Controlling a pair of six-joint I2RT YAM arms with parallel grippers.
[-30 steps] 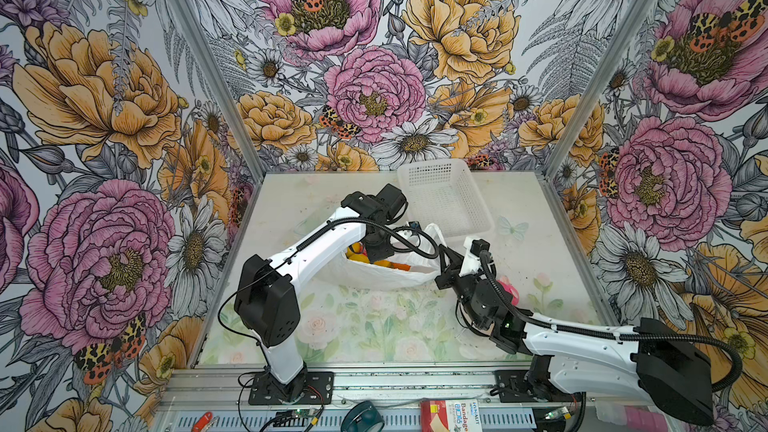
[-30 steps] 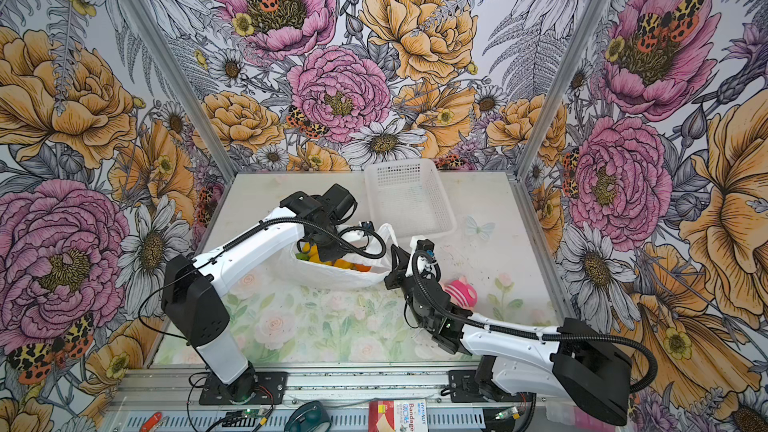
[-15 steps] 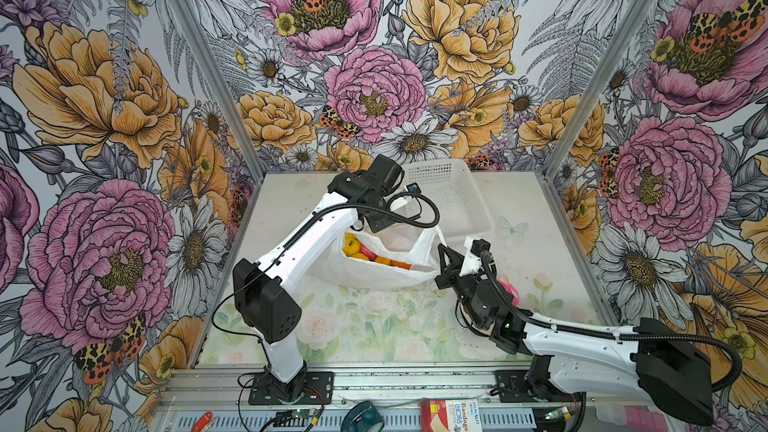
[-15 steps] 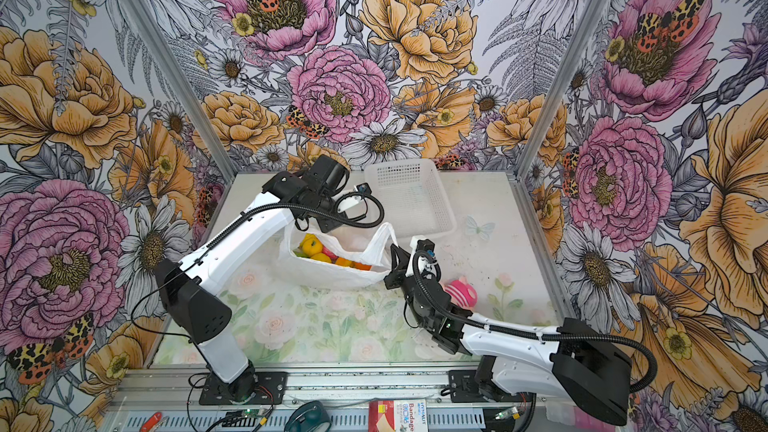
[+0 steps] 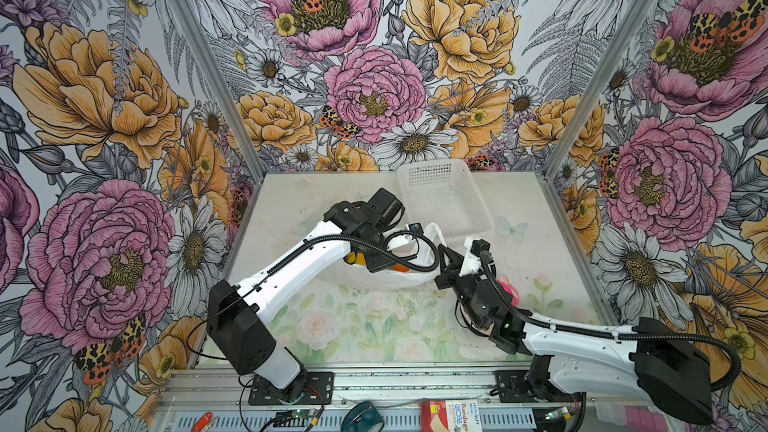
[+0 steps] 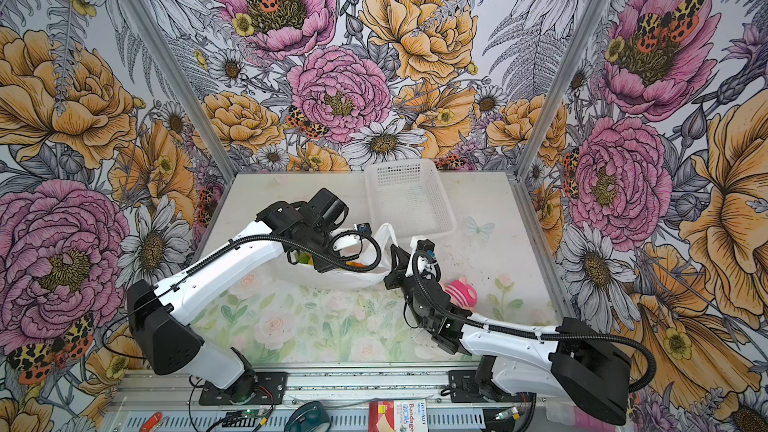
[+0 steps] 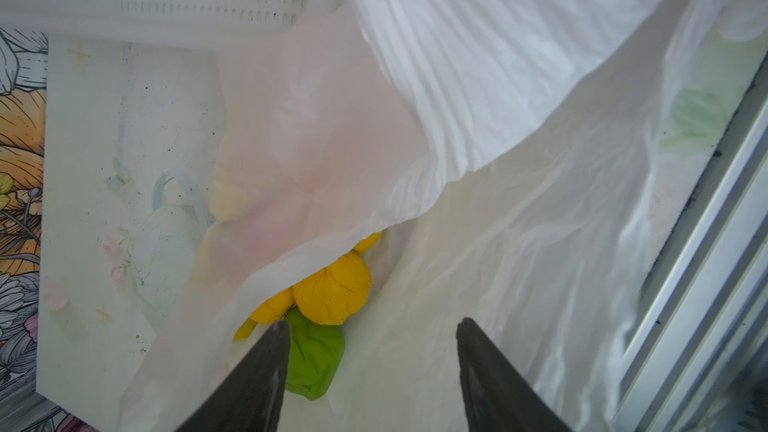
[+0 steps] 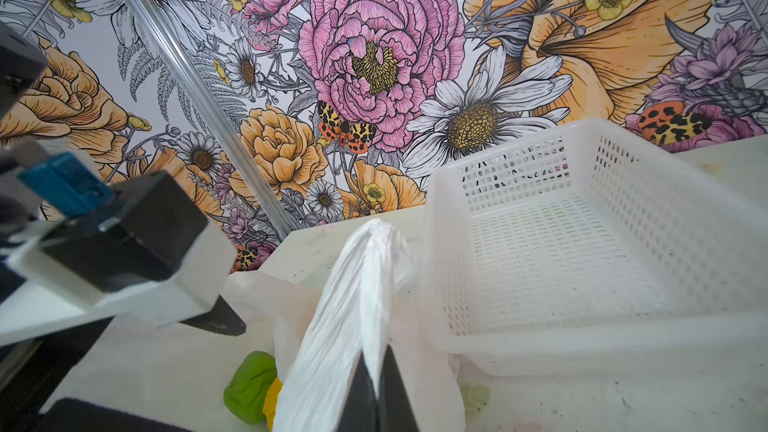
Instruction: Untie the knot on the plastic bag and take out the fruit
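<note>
Nearest us, the right gripper is clamped on 1 handle strip of the plastic bag, holding the film up. A pink striped doll lies just beside that arm. Mid-table, the left gripper hangs over the bag's mouth, jaws apart, gripping nothing. The fruit sits inside the bag: we see yellow pieces and 1 green. Farthest, the white basket stands just beside the bag.
</note>
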